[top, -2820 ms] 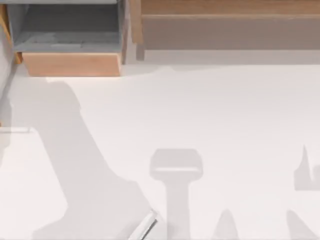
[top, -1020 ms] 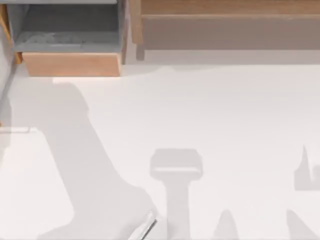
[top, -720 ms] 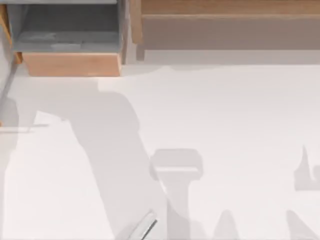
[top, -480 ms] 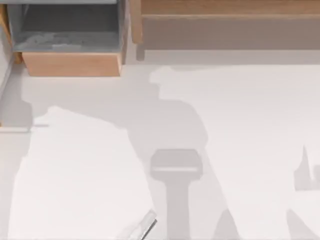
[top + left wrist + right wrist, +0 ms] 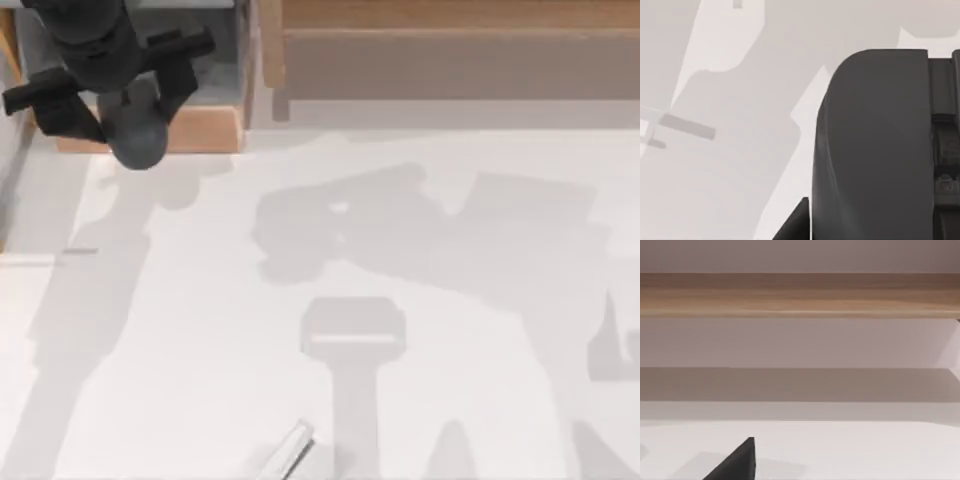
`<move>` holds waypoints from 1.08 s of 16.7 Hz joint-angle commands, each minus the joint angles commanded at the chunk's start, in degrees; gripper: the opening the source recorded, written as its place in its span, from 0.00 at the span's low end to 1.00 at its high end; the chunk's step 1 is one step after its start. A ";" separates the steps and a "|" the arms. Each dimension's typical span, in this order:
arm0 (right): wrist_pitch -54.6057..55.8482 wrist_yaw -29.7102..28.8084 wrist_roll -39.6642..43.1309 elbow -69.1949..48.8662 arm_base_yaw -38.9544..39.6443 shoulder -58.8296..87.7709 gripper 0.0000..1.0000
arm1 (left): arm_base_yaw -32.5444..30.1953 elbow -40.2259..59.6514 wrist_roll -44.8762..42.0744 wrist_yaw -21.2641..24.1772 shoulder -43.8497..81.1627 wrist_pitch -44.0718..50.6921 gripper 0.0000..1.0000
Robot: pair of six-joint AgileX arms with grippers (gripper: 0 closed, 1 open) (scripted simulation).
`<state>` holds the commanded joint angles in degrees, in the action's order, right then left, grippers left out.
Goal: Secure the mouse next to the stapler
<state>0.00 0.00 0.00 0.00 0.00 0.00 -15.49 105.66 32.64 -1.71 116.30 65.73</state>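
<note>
At the top view's upper left corner, the left end effector (image 5: 105, 62) hangs over an open drawer (image 5: 145, 128) with a wooden front and a grey inside. Just beneath its dark crossbar sits a dark rounded lump (image 5: 135, 135), overlapping the drawer's front edge. It may be the mouse, but I cannot tell that for sure, nor whether it touches the end effector or is part of the arm. Whether the left end effector is spread, pressed together or pinching something cannot be told either.

The left wrist view has a large dark rounded mass (image 5: 875, 150) close to the camera, above the pale surface (image 5: 740, 190) and the shadows that cross it.

Along the far side of the surface (image 5: 200, 300) in the top view runs a wooden ledge (image 5: 450, 15). A pale slanted bar (image 5: 290, 448) lies at the near edge, well apart from the drawer.

The right end effector (image 5: 737, 462) appears as a dark tip low in the right wrist view, facing the wooden ledge (image 5: 800, 295). I cannot tell its state.
</note>
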 joint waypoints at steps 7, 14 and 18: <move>0.00 0.00 0.00 0.00 0.00 0.00 1.00 | -27.78 -16.66 18.63 -1.45 -4.42 -6.79 0.00; 0.00 0.00 0.00 0.00 0.00 0.00 1.00 | -48.41 -27.63 31.98 -3.29 -4.31 -12.84 0.00; 0.00 0.00 0.00 0.00 0.00 0.00 1.00 | -51.36 -28.99 33.85 -3.61 -4.05 -13.73 0.00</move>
<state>0.00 0.00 0.00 0.00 0.00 0.00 -66.86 76.67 66.49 -5.32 112.26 52.00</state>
